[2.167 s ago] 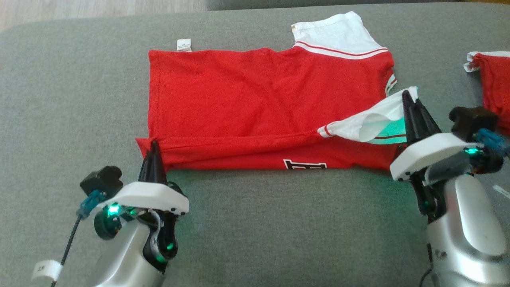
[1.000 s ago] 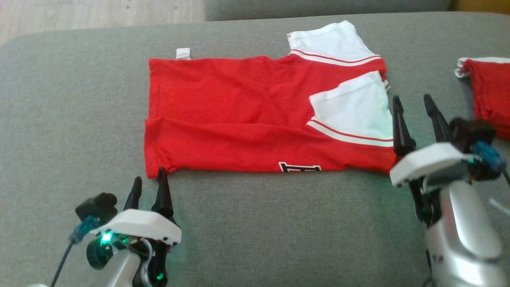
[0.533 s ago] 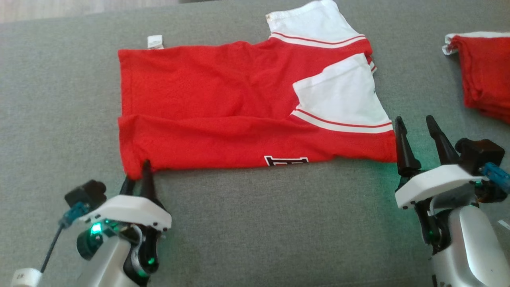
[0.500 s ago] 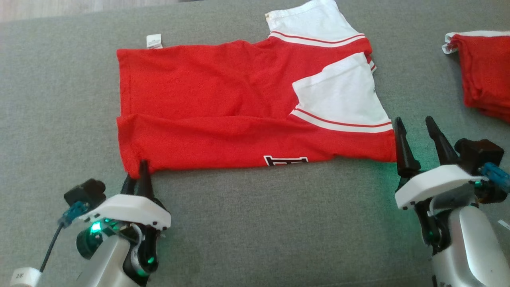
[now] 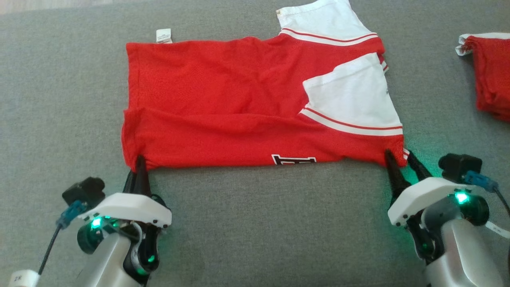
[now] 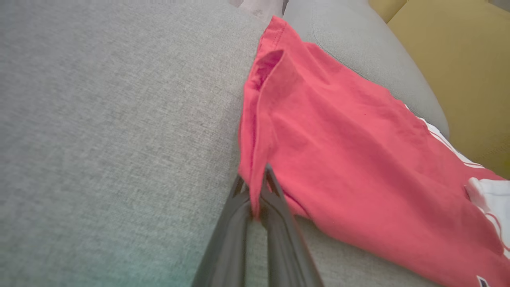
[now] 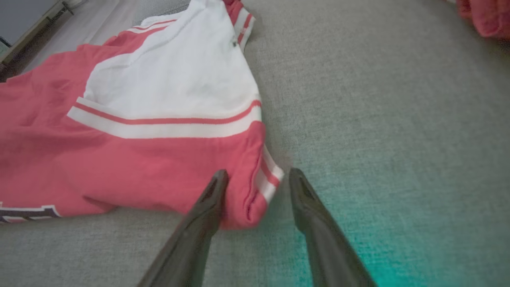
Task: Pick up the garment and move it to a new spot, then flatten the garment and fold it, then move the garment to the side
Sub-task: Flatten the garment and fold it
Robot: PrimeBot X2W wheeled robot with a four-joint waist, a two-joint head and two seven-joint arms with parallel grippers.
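Left gripper (image 5: 137,169) clenched on the near-left corner of garment (image 5: 223,99). Right gripper (image 5: 397,159) spread, fingers straddling its near-right corner. Garment lies mid-cushion (image 5: 255,223), toward the far edge.

You cannot read the black lettering (image 5: 294,160) at the garment's (image 5: 223,103) near fold; part of it is hidden there. The white label (image 5: 163,35) at its far edge is too small to read, and the picture's right edge cuts off the second red cloth (image 5: 492,75).
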